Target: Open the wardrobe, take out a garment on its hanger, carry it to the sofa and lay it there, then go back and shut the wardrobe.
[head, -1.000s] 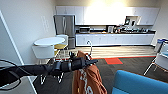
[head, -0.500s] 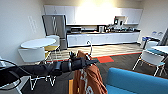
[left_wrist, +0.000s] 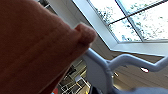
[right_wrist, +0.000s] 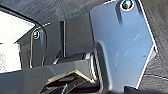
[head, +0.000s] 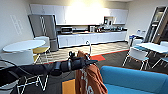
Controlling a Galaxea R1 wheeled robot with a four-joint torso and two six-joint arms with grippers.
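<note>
Camera swung right; left jaws (head: 88, 60) grip hanger (head: 89, 47), garment (head: 88, 77) beside sofa (head: 135, 80) edge.

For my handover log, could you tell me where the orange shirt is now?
In the head view, the orange shirt hangs from the left arm at lower centre, just left of the blue sofa.

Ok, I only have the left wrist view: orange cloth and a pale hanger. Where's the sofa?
Observer: The blue sofa is close ahead on the right in the head view, beside the garment.
Operator: How is the shirt carried?
Observer: It hangs down from the end of the left arm, with the hanger poking up above it.
Operator: What's past the sofa?
Observer: White chairs and a table.
</note>
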